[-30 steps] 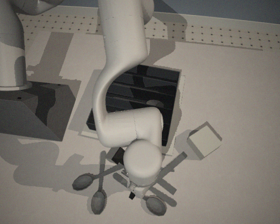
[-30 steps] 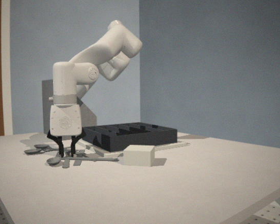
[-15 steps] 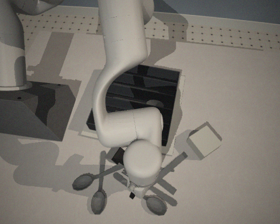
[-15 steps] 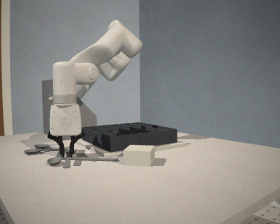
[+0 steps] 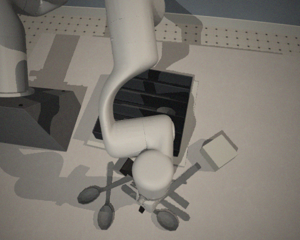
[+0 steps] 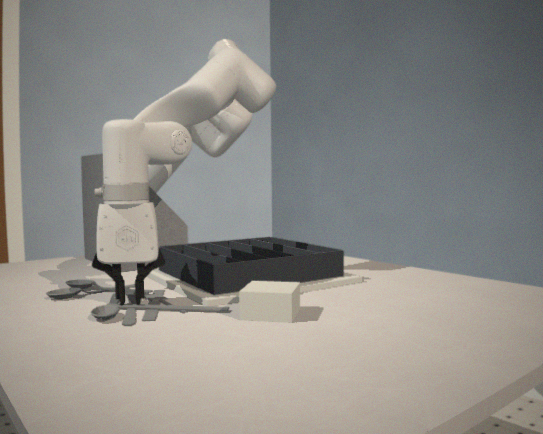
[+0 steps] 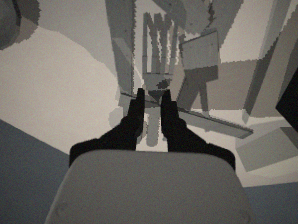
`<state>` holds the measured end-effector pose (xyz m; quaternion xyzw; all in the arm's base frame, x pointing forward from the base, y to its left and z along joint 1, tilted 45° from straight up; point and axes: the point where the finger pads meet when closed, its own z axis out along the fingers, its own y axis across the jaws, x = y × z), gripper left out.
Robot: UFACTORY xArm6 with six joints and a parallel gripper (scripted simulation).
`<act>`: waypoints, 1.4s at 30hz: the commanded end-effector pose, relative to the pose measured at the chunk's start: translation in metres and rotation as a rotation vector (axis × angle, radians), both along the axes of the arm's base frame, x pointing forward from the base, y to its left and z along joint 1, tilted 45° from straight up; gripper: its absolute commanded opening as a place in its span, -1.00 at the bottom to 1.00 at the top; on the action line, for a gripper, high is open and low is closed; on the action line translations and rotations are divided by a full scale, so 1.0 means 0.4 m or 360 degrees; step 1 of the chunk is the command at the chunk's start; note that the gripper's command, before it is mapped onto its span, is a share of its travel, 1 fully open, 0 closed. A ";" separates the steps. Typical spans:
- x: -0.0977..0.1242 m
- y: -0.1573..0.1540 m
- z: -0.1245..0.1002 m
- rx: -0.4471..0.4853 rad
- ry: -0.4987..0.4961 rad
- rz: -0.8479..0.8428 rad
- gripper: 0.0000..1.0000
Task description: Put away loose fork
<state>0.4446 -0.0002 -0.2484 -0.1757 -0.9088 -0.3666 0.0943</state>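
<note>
The fork [image 7: 158,60] is gripped at its neck by the gripper [image 7: 151,100], low on the counter [image 6: 382,350]. A hexagon logo [image 6: 127,237] is seen; its lettering is unreadable.

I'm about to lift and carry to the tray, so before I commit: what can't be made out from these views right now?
- Top view: the arm's wrist covers the gripper and the fork; the grasp is unseen.
- Top view: the forearm hides much of the tray, so the other forks don't show.
- Exterior view: the tray's near wall hides the slot contents.
- Wrist view: the fork's handle between the fingers is shadowed and blurred.
</note>
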 end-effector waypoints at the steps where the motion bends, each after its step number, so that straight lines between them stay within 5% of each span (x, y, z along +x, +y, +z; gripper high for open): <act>1: -0.009 0.013 -0.006 0.0009 0.0012 0.0014 -0.94; 42: -0.006 -0.026 0.033 0.0009 0.0011 0.0014 -0.94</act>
